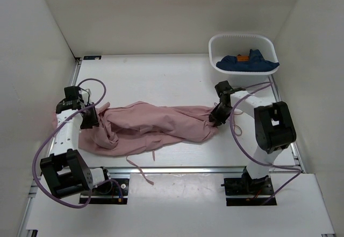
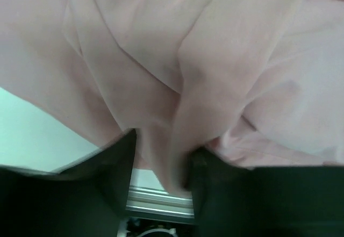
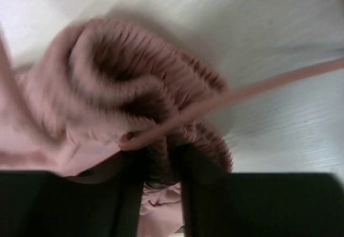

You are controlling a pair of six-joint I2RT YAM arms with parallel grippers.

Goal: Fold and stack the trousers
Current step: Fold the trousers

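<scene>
The dusty-pink trousers lie stretched across the middle of the table, wrinkled, with a thin drawstring trailing over the front rail. My left gripper is closing on the left end of the trousers; in the left wrist view a fold of pink fabric hangs between the dark fingers. My right gripper is shut on the right end; in the right wrist view the gathered elastic waistband is clamped between the fingers, and a drawstring runs across.
A white basket at the back right holds a dark blue garment with an orange patch. White walls enclose the table on three sides. Purple cables loop beside both arms. A metal rail runs along the front edge.
</scene>
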